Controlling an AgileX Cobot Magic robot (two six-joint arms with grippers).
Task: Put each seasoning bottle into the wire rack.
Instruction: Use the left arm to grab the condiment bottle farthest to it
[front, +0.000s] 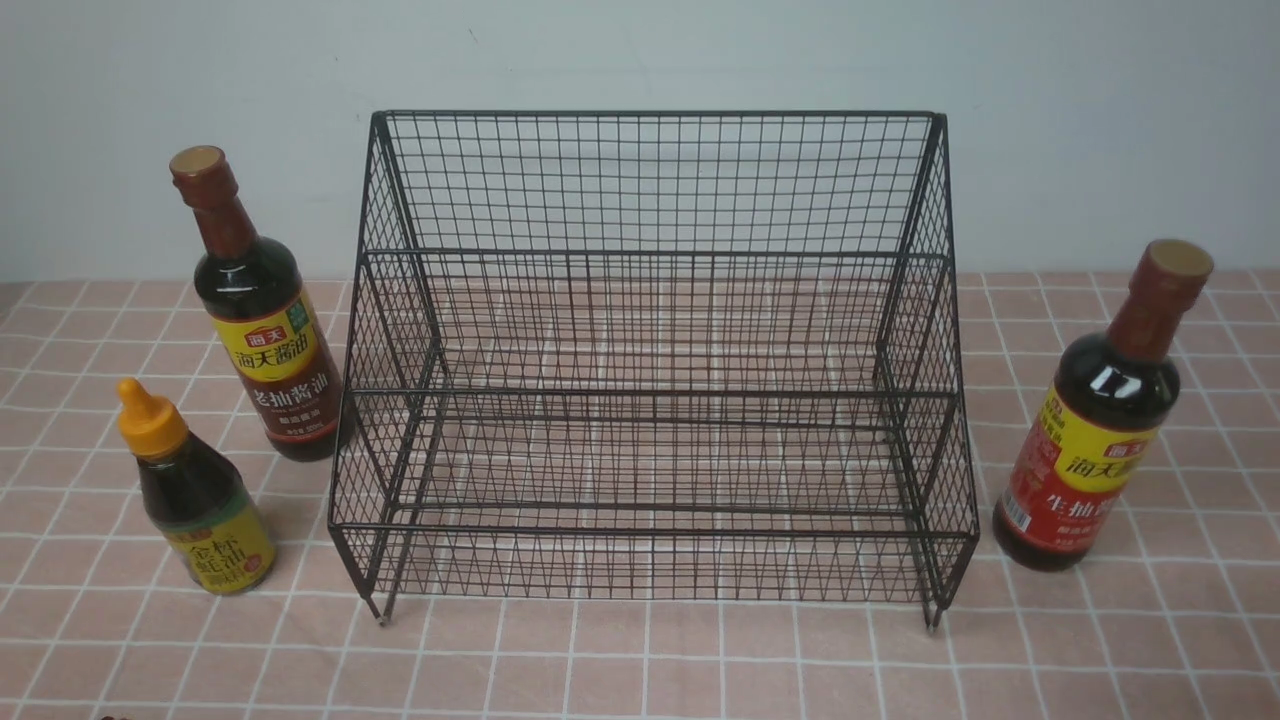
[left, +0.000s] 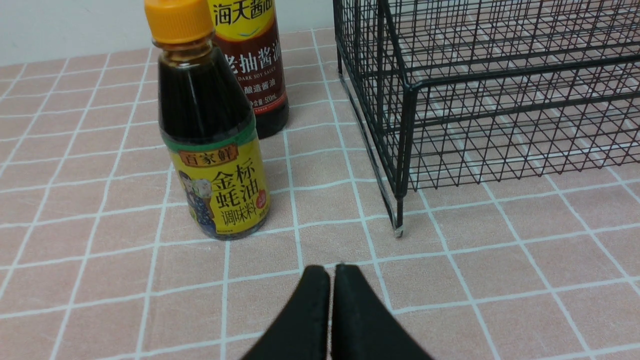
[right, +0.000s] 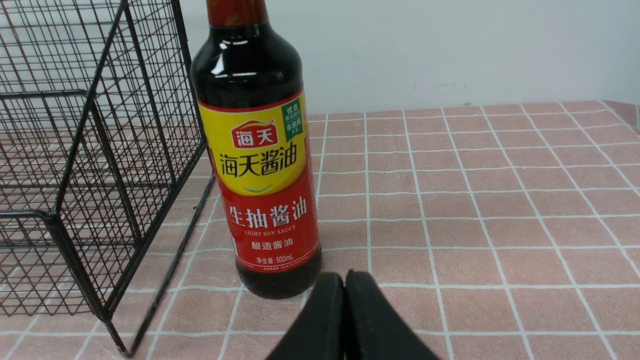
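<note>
**A:** Where does the job stand?

**B:** At the very start, I'd say. The rack (front: 655, 255) is bare on every shelf. All three bottles stand upright on the worktop (front: 640, 660) outside it. The short bottle (front: 200, 505) and the brown-label bottle (front: 262, 330) are off its left side, the short one nearer the robot. The red-label bottle (front: 1090, 440) stands alone off its right side.

**A:** And the claws?

**B:** The left claw (left: 330, 272) has its jaws pressed together with nothing between them. It hovers well above the cloth, with the short bottle ahead of it. The right claw (right: 345, 280) is likewise closed and empty, raised well short of the red-label bottle. Neither shows in the front view.

**A:** What does the next move need?

**B:** In my judgement, a claw must first spread wider than a bottle's body; closed, it would only shove the bottle over. Then it should grip the body, lift clear of the front rail and set the bottle on a shelf.

**A:** Is there room?

**B:** The rack is open at the front and top, but its sloping mesh sides bar entry from either flank. The brown-label bottle stands just beside the left wall and behind the short one, so the short one looks easier to take first. The red-label bottle is near the right wall, with bare cloth on its outer side.
</note>
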